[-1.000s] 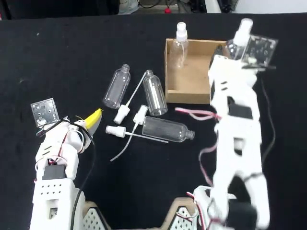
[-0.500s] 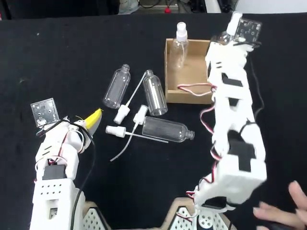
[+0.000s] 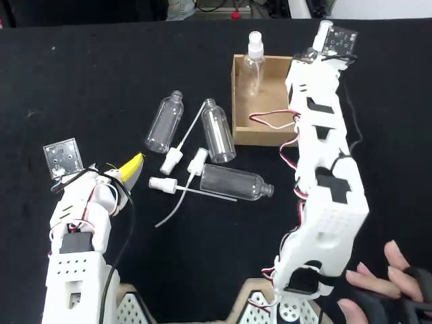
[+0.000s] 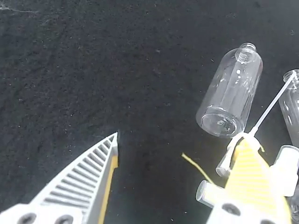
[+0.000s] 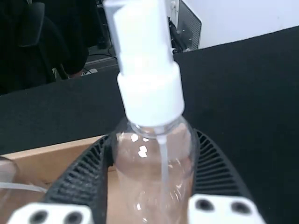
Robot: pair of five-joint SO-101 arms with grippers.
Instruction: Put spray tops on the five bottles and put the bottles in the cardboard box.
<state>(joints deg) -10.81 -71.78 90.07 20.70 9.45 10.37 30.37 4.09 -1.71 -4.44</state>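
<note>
Now, black table (image 3: 101,67), dim room (image 5: 46,46) beyond, your right hand (image 5: 150,161) grasping a bottle (image 5: 149,116), left hand (image 4: 180,140) released, box (image 3: 260,137) partly hidden by your arm (image 3: 324,135)

The table (image 3: 81,67) is black, the cardboard box (image 3: 266,101) is brown, and the loose bottles (image 3: 164,122) are see-through, with white loose spray tops (image 3: 172,160) by them. The left gripper (image 4: 180,137) has one yellow finger with ridged stripes and one pale grey one. The right gripper (image 5: 152,140) has black ridged fingers (image 5: 84,172) on a clear held bottle (image 5: 152,186) with a white spray top (image 5: 145,79). The arms (image 3: 324,135) are white, with red and white wires (image 3: 268,123).
</note>
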